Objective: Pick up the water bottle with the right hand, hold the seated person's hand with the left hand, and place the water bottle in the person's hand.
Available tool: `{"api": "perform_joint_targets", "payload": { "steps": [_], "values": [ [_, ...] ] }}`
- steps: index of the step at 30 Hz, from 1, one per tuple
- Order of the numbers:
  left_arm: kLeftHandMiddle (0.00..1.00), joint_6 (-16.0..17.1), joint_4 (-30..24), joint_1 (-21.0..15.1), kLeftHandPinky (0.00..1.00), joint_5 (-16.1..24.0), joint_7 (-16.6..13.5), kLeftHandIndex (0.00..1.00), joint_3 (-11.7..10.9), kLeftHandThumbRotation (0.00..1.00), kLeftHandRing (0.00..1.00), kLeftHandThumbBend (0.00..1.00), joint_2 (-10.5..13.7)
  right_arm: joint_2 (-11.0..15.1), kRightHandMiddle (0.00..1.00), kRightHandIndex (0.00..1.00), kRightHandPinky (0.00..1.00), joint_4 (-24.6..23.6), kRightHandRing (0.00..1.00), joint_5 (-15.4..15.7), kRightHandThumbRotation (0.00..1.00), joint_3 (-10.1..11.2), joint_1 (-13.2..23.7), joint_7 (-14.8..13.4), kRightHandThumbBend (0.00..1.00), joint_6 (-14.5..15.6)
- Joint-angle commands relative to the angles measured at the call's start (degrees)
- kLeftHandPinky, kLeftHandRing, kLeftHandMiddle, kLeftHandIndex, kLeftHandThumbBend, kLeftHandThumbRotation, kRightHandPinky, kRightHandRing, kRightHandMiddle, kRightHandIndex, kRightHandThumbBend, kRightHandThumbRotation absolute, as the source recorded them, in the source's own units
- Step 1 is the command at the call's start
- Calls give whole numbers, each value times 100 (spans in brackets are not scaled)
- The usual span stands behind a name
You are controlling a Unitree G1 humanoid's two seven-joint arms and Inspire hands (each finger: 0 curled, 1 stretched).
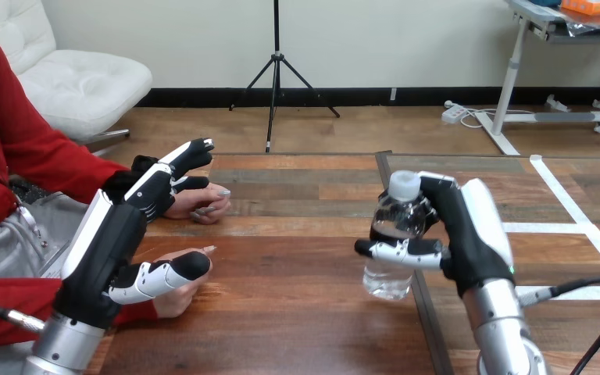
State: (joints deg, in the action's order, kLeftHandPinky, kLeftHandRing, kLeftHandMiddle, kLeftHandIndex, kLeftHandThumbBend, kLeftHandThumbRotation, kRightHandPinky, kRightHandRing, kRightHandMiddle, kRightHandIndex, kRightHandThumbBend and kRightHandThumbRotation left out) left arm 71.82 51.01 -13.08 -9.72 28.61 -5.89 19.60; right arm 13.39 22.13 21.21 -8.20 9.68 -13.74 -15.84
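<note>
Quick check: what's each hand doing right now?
Left hand: open, fingers straight, over the person's hands, curled round neither.
Right hand: shut on the water bottle.

The left hand covers most of the person's near hand, and its fingers hide the wrist of the person's far hand. You cannot tell whether it touches either one. The right side of the water bottle is hidden inside the right hand, and you cannot tell whether its base rests on the table. Both forearms are cut off at the near edge, and the person at the left edge.
</note>
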Motion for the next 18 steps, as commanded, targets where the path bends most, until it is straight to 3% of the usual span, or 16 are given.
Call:
{"api": "perform_joint_targets", "payload": {
  "steps": [1, 6, 10, 13, 18],
  "values": [
    [93, 122, -129, -325, 82, 397, -289, 89, -162, 76, 90, 100, 184, -70, 49, 51, 39, -155, 43, -64, 0, 120, 243, -136, 80, -281],
    [94, 158, -178, -316, 83, 866, -558, 91, -237, 77, 92, 100, 320, -82, 49, 51, 38, -200, 43, 22, 0, 105, 211, -165, 80, -239],
    [95, 40, -448, -208, 86, 1718, -1047, 93, -448, 80, 93, 100, 507, -75, 49, 51, 38, -205, 42, 80, 0, 86, 191, -198, 80, -306],
    [96, -77, -632, -129, 87, 2108, -1315, 95, -516, 81, 94, 100, 610, -73, 48, 51, 38, -191, 42, 153, 0, 69, 191, -256, 80, -332],
    [98, -264, -857, -23, 90, 2521, -1618, 97, -531, 81, 97, 100, 778, -96, 48, 51, 38, -194, 42, 209, 0, 65, 191, -276, 81, -293]
  ]
}}
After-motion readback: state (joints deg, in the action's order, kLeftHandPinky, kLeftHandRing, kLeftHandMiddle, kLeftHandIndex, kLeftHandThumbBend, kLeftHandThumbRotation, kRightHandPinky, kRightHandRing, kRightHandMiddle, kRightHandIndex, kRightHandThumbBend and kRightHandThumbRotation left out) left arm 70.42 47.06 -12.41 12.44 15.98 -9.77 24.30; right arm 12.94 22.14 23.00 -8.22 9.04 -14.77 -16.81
